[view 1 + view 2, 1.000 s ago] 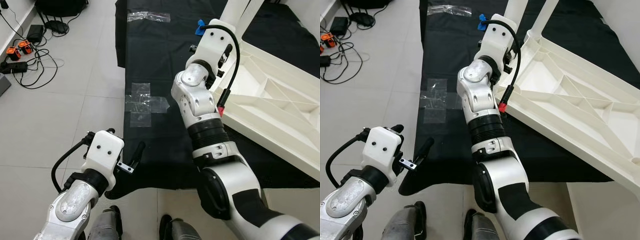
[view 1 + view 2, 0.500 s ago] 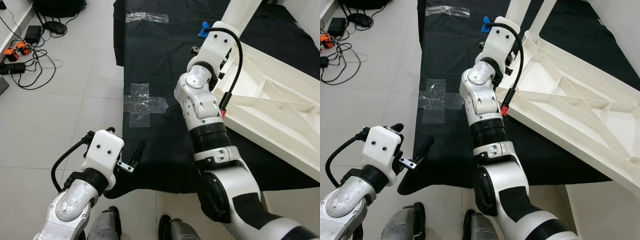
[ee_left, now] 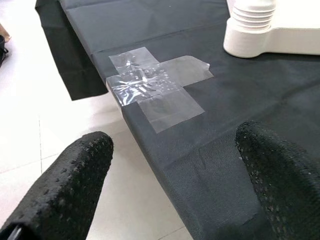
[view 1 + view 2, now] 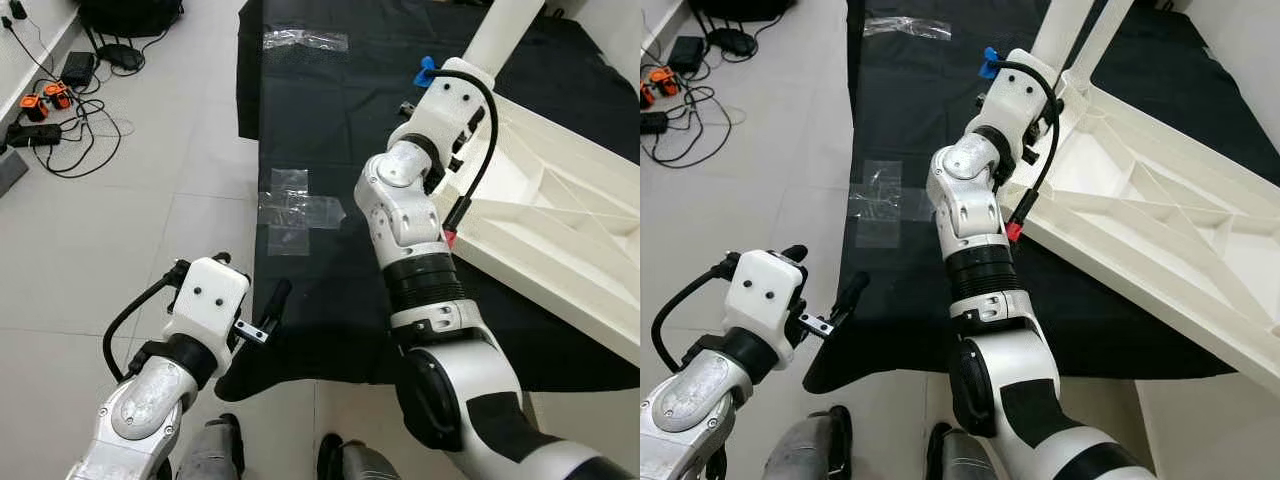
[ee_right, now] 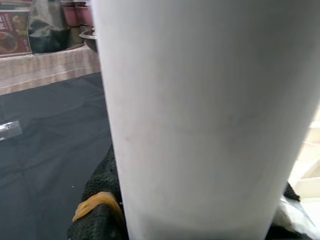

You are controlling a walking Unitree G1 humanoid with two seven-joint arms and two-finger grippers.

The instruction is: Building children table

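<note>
Reaching forward over the black cloth [image 4: 330,130], the right arm ends at a white table leg [image 4: 503,30] that stands up from a corner of the upturned white tabletop [image 4: 560,230]. In the right wrist view the leg [image 5: 200,115] sits between the two black fingers [image 5: 100,200] of the right gripper [image 5: 200,220] — one pad shows on each side of it, pressed against it, so the jaws are pinching the leg. A small blue piece [image 4: 424,72] is fixed to that wrist; what it is cannot be told. The tabletop lies underside up on the cloth, its ribs showing, with a second leg [image 4: 1108,35] standing just beyond the held one. The left gripper [image 3: 175,190] hangs low over the near edge of the cloth, its jaws spread wide with nothing between them — through the gap shows a cross of clear tape [image 3: 155,85] stuck on the cloth edge, and beyond that a ribbed white socket [image 3: 250,25] at a tabletop corner. Another strip of tape [image 4: 305,40] lies at the cloth's far end. On the tile floor [image 4: 120,230], well off to the left, are cables [image 4: 80,120] and a power strip [image 4: 30,132].
</note>
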